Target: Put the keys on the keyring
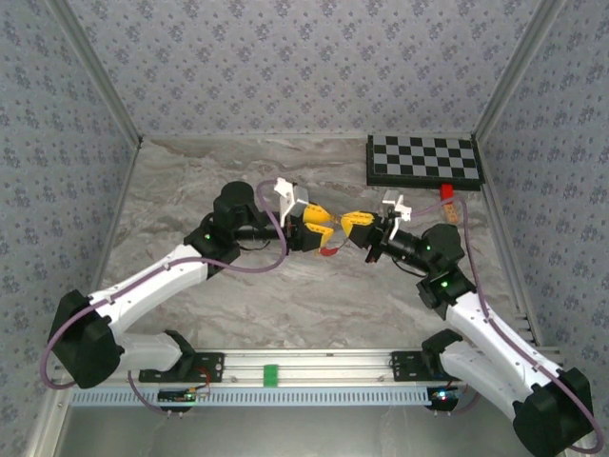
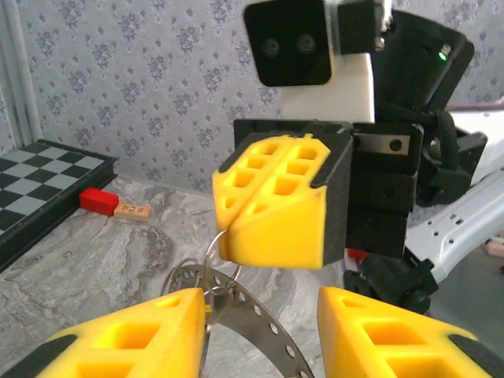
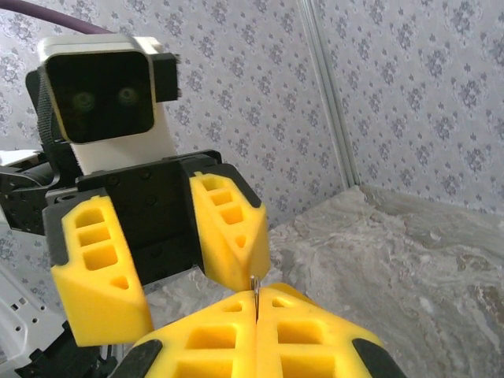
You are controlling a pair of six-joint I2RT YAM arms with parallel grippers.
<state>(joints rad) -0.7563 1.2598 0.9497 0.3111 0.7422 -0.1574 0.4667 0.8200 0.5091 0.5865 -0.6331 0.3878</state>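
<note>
Both grippers meet tip to tip above the middle of the table. My right gripper (image 1: pixel 354 221) (image 3: pixel 256 303) is shut on the keyring; the thin wire edge (image 3: pixel 254 285) pokes up from between its closed fingers. In the left wrist view the silvery keyring (image 2: pixel 211 256) hangs from the right gripper's yellow fingers (image 2: pixel 276 201), linked with a curved perforated metal strip (image 2: pixel 264 319). My left gripper (image 1: pixel 319 231) (image 2: pixel 260 305) is open, and its left finger (image 2: pixel 157 331) touches the rings. A red tag (image 1: pixel 328 252) dangles below the grippers. I cannot make out the keys.
A black-and-white checkerboard (image 1: pixel 424 159) lies at the back right. In front of it sit a red rectangular block (image 1: pixel 445 193) (image 2: pixel 98 201) and a small tan block (image 1: pixel 455 215) (image 2: pixel 132 210). Patterned walls enclose the marbled table (image 1: pixel 190 190).
</note>
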